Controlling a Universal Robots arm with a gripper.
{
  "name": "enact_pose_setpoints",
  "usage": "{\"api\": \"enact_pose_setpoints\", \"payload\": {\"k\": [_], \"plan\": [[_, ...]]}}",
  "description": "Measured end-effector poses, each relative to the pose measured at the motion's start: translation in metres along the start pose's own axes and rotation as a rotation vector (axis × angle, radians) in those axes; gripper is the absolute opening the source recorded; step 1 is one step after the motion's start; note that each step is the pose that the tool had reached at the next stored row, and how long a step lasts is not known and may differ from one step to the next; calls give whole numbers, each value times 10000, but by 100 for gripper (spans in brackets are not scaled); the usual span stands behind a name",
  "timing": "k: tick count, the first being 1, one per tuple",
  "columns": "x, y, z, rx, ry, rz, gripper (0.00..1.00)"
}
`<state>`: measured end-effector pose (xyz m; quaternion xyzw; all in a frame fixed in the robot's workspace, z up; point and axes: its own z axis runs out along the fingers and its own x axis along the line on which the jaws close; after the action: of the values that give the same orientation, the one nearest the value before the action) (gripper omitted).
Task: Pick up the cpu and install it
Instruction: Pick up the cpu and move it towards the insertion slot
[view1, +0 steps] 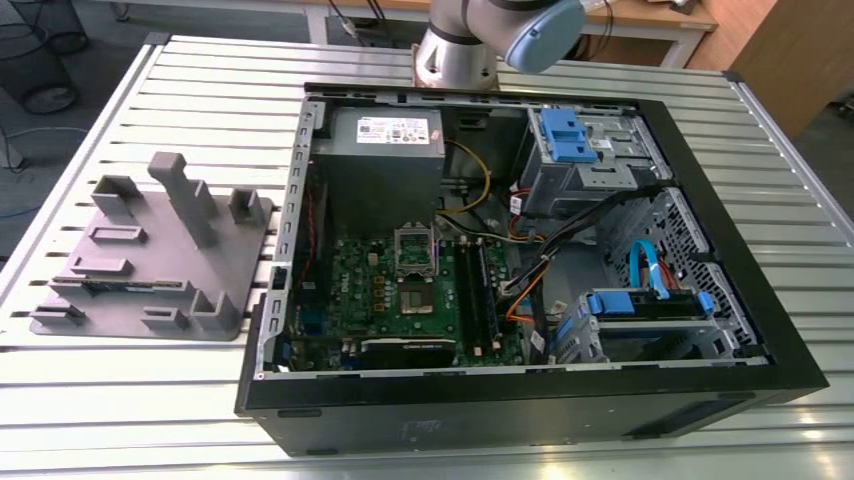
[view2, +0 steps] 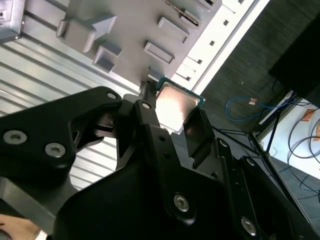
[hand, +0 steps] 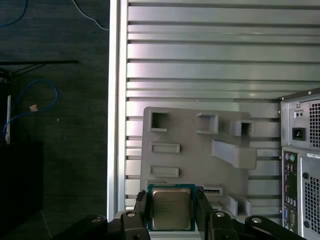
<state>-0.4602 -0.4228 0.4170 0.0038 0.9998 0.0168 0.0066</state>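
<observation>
The cpu (hand: 171, 209), a small square chip with a shiny metal top and a green rim, sits between my gripper's (hand: 171, 214) two black fingers (hand: 141, 210). The gripper is shut on it and holds it in the air, high over the grey plastic tray (hand: 200, 150). In the second wrist view the cpu (view2: 175, 106) shows tilted between the fingers (view2: 148, 117), with the tray (view2: 125, 30) behind it. The exterior view shows the motherboard (view1: 400, 290) inside the open computer case (view1: 534, 400), its socket (view1: 416, 262) near the middle.
The grey tray (view1: 147, 260) with upright posts lies on the slatted metal table (view1: 200, 80) at the exterior view's left of the case. Cables, drive bays (view1: 587, 150) and a grey power supply (view1: 384, 135) crowd the case. The arm (view1: 494, 40) rises behind it.
</observation>
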Motion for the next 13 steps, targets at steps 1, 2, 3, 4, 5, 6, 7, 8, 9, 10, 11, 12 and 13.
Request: {"api": "enact_pose_setpoints", "payload": {"k": [1,2,3,4,5,6,7,8,9,10,11,12,13], "plan": [[0,0,0,0,-1,0,47],[0,0,-1,-1,-1,0,47],[0,0,-2,-1,0,0,47],[0,0,-3,0,0,0,47],[0,0,-3,0,0,0,47],[0,0,-4,0,0,0,47],[-1,1,-4,0,0,1,47],[-6,1,-6,1,3,0,47],[-12,1,-6,2,3,0,47],[-18,0,-4,0,1,0,47],[-25,0,-4,0,1,0,47],[-32,1,-4,0,1,0,47],[-39,1,-4,0,1,0,47]]}}
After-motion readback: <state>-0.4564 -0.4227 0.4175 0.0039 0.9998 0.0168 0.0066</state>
